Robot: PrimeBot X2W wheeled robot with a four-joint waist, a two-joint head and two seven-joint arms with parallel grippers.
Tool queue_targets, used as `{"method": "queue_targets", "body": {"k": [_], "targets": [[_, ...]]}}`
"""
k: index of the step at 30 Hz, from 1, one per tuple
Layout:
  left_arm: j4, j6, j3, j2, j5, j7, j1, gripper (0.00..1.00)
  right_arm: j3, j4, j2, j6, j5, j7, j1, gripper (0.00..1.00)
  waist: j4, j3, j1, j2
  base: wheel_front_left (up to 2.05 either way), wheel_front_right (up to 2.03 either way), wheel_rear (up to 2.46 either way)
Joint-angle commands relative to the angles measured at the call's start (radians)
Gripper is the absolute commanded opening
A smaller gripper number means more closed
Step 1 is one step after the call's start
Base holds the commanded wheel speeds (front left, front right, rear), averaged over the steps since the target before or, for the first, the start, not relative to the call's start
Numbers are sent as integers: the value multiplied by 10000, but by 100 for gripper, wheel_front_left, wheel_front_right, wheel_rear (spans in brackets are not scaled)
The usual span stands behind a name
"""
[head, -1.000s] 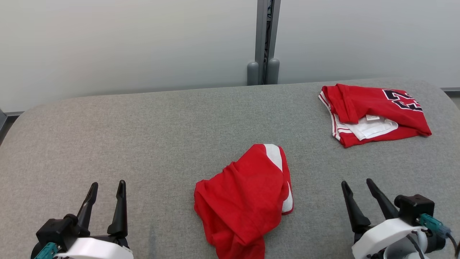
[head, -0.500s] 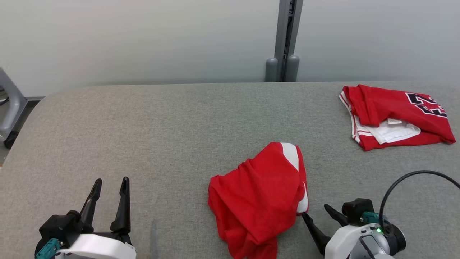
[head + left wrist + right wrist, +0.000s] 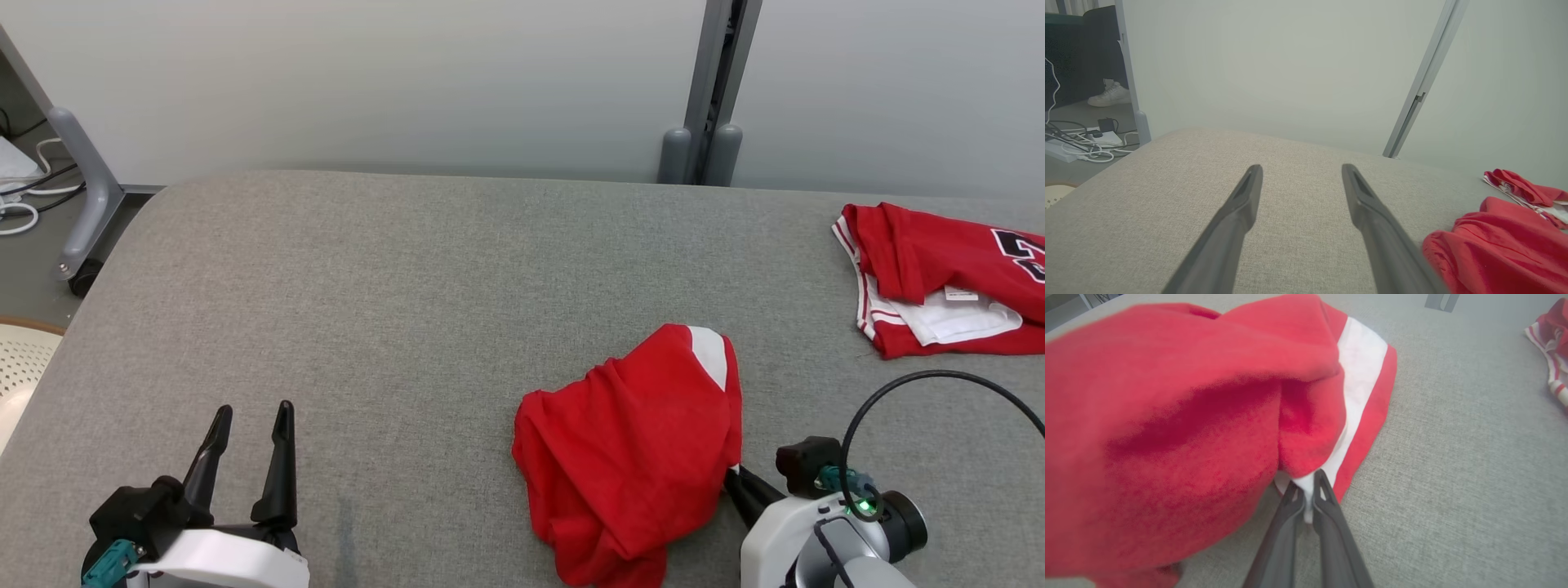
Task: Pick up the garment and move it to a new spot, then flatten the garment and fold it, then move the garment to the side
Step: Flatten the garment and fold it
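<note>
Your right gripper [image 3: 1308,488] has its fingers pinched narrow on the white edge of the red garment [image 3: 629,441] — that crumpled heap lies near the front of the grey table [image 3: 392,286], right of centre. Your left gripper [image 3: 249,416] stands wide open, holding nothing, well apart to the left. Another red jersey [image 3: 939,278] lies at the table's far right.

Lab: padded table [image 3: 392,269], partition panels [image 3: 392,82], floor cables [image 3: 1084,152].
</note>
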Motion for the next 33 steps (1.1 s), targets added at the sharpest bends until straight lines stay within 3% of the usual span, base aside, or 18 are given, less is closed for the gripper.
{"method": "queue_targets", "body": {"k": [1, 7, 15, 26, 31, 32, 33], "targets": [[9, -73, 52, 40, 93, -10, -230, 100, -77, 81, -17, 0, -88, -126, -131, 0, 26, 24, 0, 0, 0, 0, 0], [-9, -166, 151, -48, 167, -9, -319, 100, -635, 174, -264, 0, -312, -418, -535, 0, 95, 244, 0, 0, 0, 0, 0], [52, -346, 106, -194, 285, -10, -671, 100, -1168, 289, -1050, 0, -589, -550, -1883, 0, 257, 806, 0, 0, 0, 0, 0], [309, -662, -4, -388, 462, -10, -1320, 100, -1774, 2187, -2142, 0, -658, -876, -4407, 0, 800, 1515, 0, 0, 0, 0, 0], [477, -764, 24, -468, 536, -10, -1515, 100, -1930, 3353, -2219, 0, -985, -1237, -5461, 0, 905, 1716, 0, 0, 0, 0, 0], [512, -772, 23, -481, 560, -10, -1564, 100, -1967, 3582, -2170, 0, -1048, -1320, -5594, 11, 913, 1722, 0, 0, 0, 0, 0], [535, -777, 15, -490, 570, -9, -1606, 100, -1998, 3824, -2117, 0, -1100, -1380, -5709, 59, 920, 1714, 0, 0, 0, 0, 0]]}}
